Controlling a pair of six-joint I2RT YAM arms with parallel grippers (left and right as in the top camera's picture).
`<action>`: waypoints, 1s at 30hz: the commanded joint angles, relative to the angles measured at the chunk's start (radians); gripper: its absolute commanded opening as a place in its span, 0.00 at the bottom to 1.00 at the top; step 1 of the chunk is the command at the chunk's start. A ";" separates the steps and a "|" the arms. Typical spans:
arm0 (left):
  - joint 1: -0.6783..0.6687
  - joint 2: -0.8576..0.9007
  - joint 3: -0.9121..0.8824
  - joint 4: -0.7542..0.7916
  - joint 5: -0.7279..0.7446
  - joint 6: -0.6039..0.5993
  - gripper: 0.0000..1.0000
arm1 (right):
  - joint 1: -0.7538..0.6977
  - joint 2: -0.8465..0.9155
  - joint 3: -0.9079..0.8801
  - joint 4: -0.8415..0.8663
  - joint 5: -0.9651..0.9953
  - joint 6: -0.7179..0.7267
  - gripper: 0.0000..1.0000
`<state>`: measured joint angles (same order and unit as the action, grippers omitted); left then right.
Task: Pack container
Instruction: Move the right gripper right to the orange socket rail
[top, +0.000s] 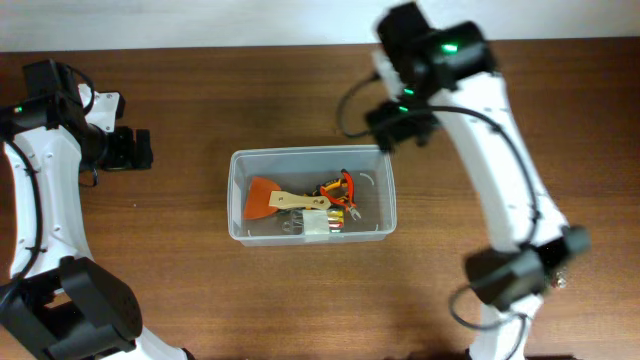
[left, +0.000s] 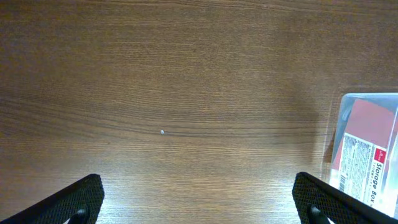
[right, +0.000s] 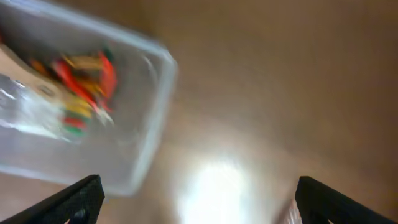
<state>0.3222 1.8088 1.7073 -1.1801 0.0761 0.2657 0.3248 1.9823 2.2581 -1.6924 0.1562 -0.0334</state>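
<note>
A: What is seen at mid-scene?
B: A clear, colourless plastic rectangular container (top: 379, 205) with rounded corners is seen, set upright, lidless, its long sides running left to right.

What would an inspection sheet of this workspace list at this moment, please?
Surface: brown wooden table, one tiny pale speck.
Job's things: clear container upright, holding an orange scraper, red-and-yellow hand tools and a small clear case.
Clutter: nothing seen.
Grippers: left gripper open, empty, over bare wood; right gripper open, empty, by the container's far right corner.
Cables: black cable looping beside the right wrist.
Surroundings: pale strip beyond the far table edge.
</note>
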 joint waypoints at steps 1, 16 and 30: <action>0.008 0.009 -0.005 0.002 0.014 -0.010 0.99 | -0.092 -0.119 -0.181 -0.006 0.105 0.012 0.99; 0.008 0.009 -0.005 0.002 0.014 -0.010 0.99 | -0.579 -0.147 -0.283 0.036 -0.083 -0.305 0.99; 0.008 0.009 -0.005 0.002 0.014 -0.010 0.99 | -0.977 -0.145 -0.292 0.092 -0.283 -0.513 0.99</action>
<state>0.3222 1.8088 1.7073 -1.1801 0.0761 0.2657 -0.6338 1.8450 1.9762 -1.6161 -0.0986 -0.5133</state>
